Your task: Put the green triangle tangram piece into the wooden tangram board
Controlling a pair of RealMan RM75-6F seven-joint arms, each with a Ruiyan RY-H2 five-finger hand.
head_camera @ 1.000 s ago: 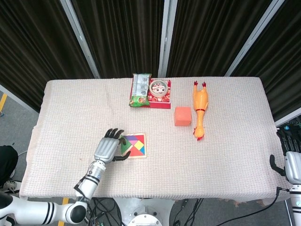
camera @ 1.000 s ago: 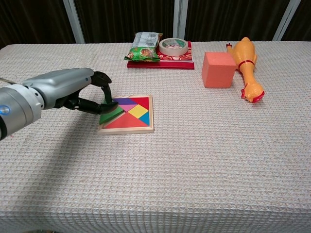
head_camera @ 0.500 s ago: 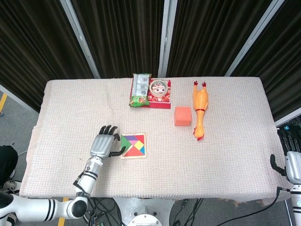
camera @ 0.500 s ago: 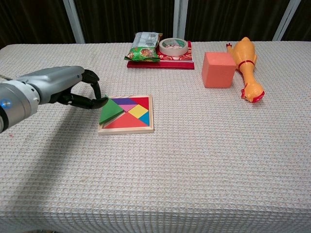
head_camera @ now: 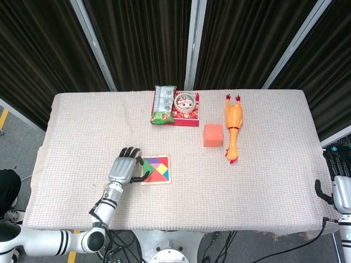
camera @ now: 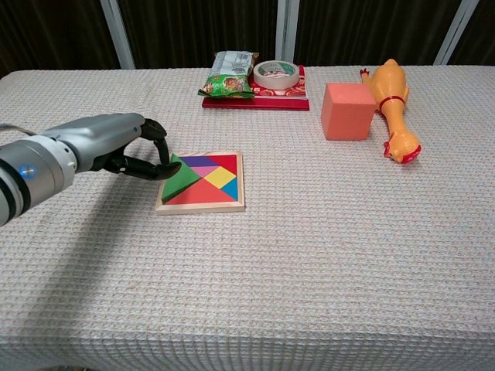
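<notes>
The wooden tangram board [camera: 224, 205] [head_camera: 166, 178] lies left of the table's middle, filled with coloured pieces. The green triangle [camera: 182, 178] [head_camera: 145, 176] lies over the board's left part, its left edge at the frame. My left hand [camera: 116, 151] [head_camera: 123, 169] sits just left of the board, fingers curled down, and its fingertips [camera: 164, 165] touch the triangle's left edge without gripping it. In the head view the fingers hide part of the green piece. My right hand [head_camera: 339, 196] hangs off the table's right side, its fingers in view.
An orange cube [camera: 348, 110] and a rubber chicken [camera: 390, 104] lie at the back right. A snack bag [camera: 230, 74] and a tape roll [camera: 277, 73] rest on a red box [camera: 255, 100] behind the board.
A second ago my left hand held the green triangle over the board's left edge. It let go, drew back left, then came right again and its fingertips touch the piece.
</notes>
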